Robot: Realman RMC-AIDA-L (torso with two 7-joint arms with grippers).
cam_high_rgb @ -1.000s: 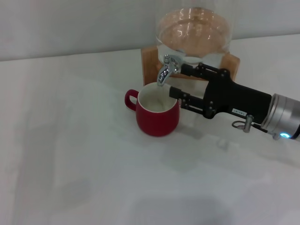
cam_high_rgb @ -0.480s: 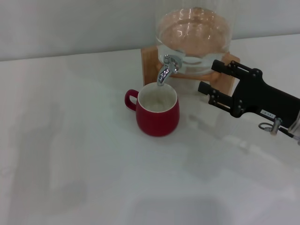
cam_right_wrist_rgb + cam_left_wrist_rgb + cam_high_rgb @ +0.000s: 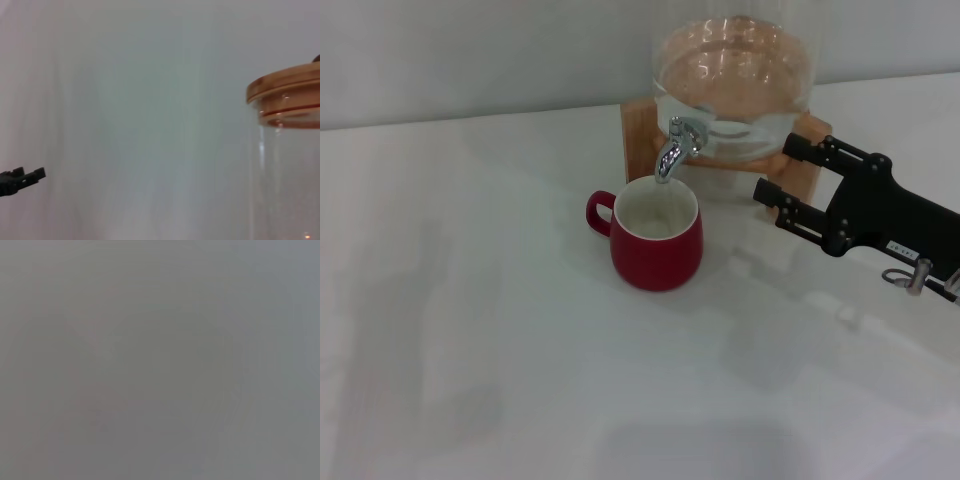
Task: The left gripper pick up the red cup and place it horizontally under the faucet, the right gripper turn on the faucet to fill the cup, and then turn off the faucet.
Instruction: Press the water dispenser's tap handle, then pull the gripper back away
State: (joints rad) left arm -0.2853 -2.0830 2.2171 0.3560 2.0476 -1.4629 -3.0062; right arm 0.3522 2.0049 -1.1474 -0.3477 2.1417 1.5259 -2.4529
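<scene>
So you're at the faucet stage: red cup [image 3: 656,237] stands upright on the table [image 3: 470,350], directly under the faucet [image 3: 673,148] spout, handle to the left. Right gripper [image 3: 779,172] hangs right of the faucet, clear of it, fingers spread, holding nothing. Can't tell if water runs. Left gripper is just visible at the left edge of the right wrist view. Next move, I'd judge: line the right gripper up on the lever.
</scene>
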